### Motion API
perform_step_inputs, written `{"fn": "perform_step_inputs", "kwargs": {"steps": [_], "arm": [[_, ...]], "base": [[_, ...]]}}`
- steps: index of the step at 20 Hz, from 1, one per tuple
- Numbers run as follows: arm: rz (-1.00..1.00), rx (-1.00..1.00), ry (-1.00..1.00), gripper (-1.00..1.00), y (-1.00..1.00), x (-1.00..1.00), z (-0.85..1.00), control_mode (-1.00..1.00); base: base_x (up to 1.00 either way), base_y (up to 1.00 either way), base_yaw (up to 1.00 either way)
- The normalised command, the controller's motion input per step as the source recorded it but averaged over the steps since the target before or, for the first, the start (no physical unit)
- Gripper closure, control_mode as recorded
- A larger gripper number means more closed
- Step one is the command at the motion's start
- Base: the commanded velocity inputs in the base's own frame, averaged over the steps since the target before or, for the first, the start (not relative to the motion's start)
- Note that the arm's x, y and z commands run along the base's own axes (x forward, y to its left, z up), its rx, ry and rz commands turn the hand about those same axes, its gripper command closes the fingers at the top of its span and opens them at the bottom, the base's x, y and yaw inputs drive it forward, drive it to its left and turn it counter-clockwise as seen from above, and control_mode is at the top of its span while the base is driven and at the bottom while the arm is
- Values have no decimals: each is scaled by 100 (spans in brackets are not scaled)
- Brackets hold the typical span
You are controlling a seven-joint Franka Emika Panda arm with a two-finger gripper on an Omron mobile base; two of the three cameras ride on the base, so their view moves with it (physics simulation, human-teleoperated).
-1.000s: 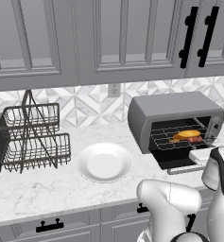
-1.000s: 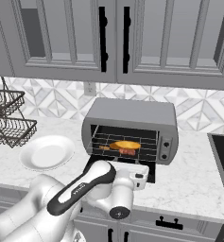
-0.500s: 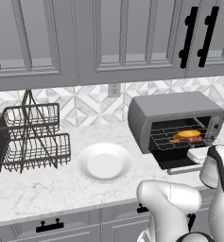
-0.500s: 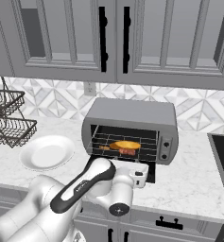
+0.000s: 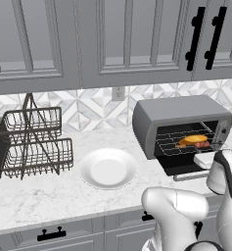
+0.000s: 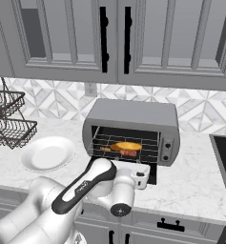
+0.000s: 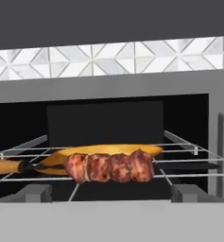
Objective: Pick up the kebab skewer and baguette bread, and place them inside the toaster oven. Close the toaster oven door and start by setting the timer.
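Pincer fingers cannot be made out, so whether they stand wide or narrow cannot be told; the white hand [image 6: 142, 175] sits low in front of the toaster oven [image 6: 131, 129], just before its open cavity. Inside, the baguette bread [image 6: 127, 146] lies on the wire rack [image 6: 148, 148], and the kebab skewer [image 6: 128, 153] lies on the same rack just in front of it, touching or nearly touching. From the hand view, the skewer's brown chunks [image 7: 109, 166] sit across the front of the golden loaf [image 7: 108, 150], with the stick's end [image 7: 7, 166] pointing left. The toaster oven door [image 5: 186, 168] is folded down, its bar handle [image 5: 190, 176] toward the robot. On the marble bench [image 5: 49, 188], a white plate [image 5: 108, 168] lies left of the oven, and a wire dish rack [image 5: 33, 142] stands further left.
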Motion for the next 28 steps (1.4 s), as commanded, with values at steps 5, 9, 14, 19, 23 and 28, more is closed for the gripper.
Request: {"fn": "perform_step_inputs", "kwargs": {"steps": [5,9,14,19,23,28], "arm": [[0,0,0,-100,0,10,-7,-100],[0,0,0,-100,0,3,-16,-100],[0,0,0,-100,0,4,-7,-100],[0,0,0,-100,0,18,0,-100],[0,0,0,-100,0,23,0,-100],[0,0,0,-100,0,26,0,-100]], "base": [[0,0,0],[0,0,0],[0,0,0],[0,0,0],[0,0,0],[0,0,0]]}}
